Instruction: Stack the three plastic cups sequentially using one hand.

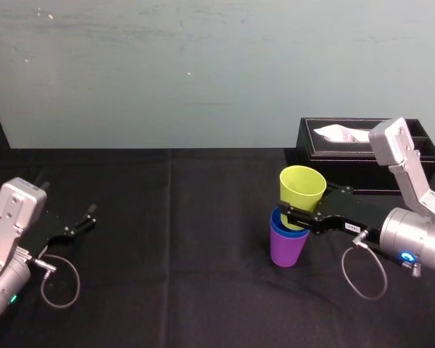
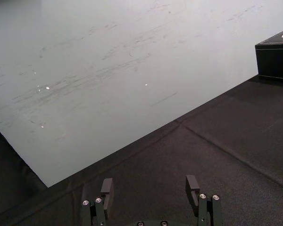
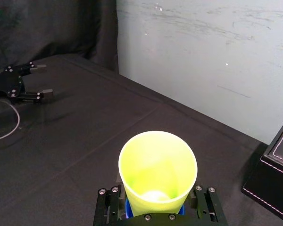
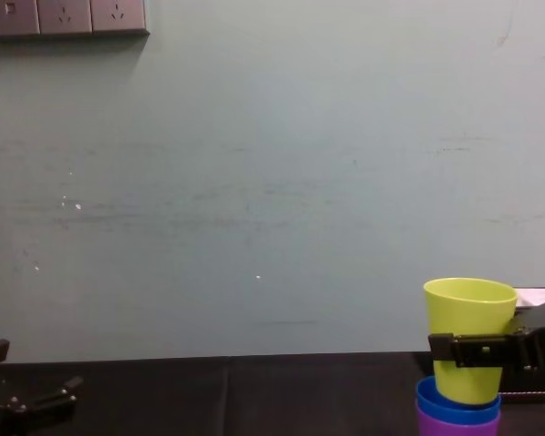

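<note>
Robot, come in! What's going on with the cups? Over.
Right gripper shut on yellow-green cup, its base inside blue cup, blue nested in purple cup. Left gripper open, parked far left. Tissue box behind, not in the way.

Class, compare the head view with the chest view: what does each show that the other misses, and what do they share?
Head view, not chest: the cable loop by the left arm, and the purple cup seen right down to the black tablecloth. Chest view, not head: wall sockets high on the wall. Shared: the right hand shut on the yellow-green cup, whose base sits inside the blue cup, itself nested in the purple cup; the left hand rests open at the table's left side.
</note>
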